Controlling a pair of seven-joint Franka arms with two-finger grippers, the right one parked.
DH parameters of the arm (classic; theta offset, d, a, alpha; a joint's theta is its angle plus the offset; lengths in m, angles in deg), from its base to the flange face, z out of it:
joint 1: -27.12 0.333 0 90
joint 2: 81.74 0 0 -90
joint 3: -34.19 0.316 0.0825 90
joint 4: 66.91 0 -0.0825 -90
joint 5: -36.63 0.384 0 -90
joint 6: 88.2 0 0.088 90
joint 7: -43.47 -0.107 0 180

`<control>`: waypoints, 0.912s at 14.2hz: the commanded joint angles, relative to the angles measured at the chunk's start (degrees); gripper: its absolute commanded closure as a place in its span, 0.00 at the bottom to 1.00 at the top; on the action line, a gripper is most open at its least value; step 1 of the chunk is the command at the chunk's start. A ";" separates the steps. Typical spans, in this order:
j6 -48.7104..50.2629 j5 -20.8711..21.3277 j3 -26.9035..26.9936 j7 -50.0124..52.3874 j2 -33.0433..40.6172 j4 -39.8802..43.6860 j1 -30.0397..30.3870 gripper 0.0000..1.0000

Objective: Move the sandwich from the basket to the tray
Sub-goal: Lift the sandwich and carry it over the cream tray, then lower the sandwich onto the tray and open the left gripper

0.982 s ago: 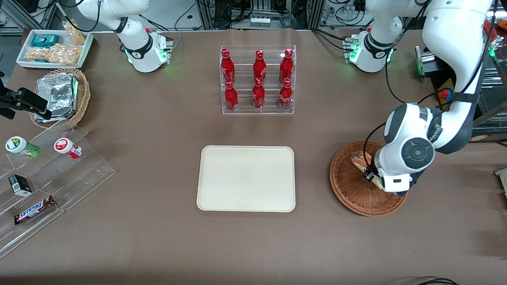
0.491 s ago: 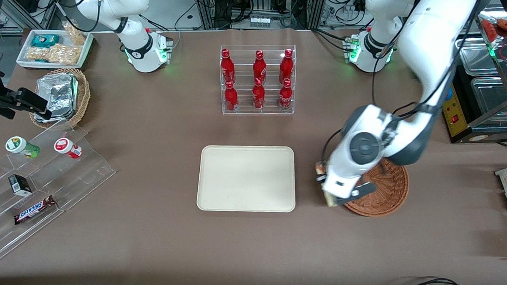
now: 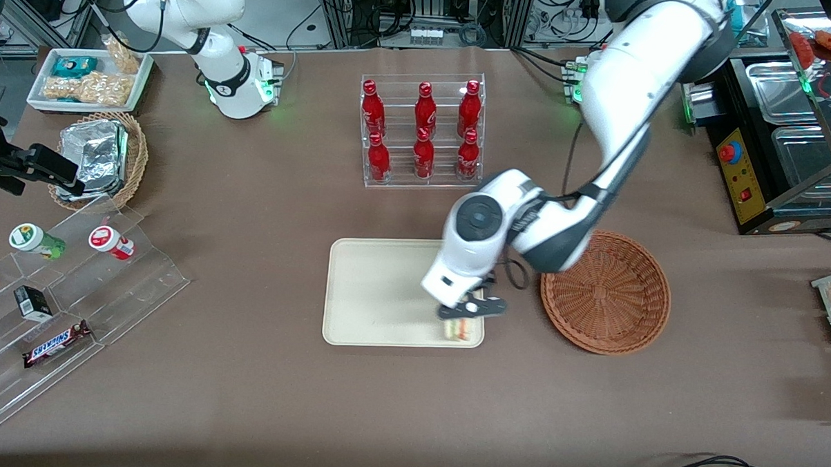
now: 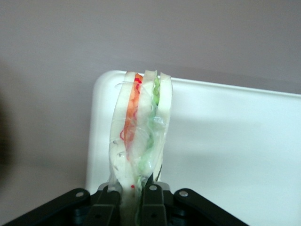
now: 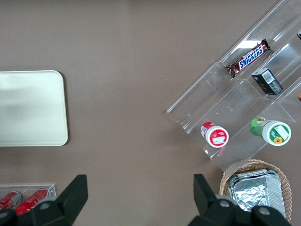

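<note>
While the gripper [image 3: 469, 310] clamps the sandwich [image 3: 462, 328] on edge, its long axis pointing away from the fingers, the tray [image 3: 379, 287] corner lies directly beneath, the basket [image 3: 605, 293] well aside.

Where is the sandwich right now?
The sandwich is held in the gripper, over the tray's corner nearest the front camera and closest to the basket, which now has nothing in it.
</note>
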 commanded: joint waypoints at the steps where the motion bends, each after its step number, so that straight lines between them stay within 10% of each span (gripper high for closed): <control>1: 0.88 0.13 0.24 3.37 -6.12 8.70 -5.20 0.98; 13: -2.81 2.07 1.21 3.04 -14.04 13.47 -10.49 0.92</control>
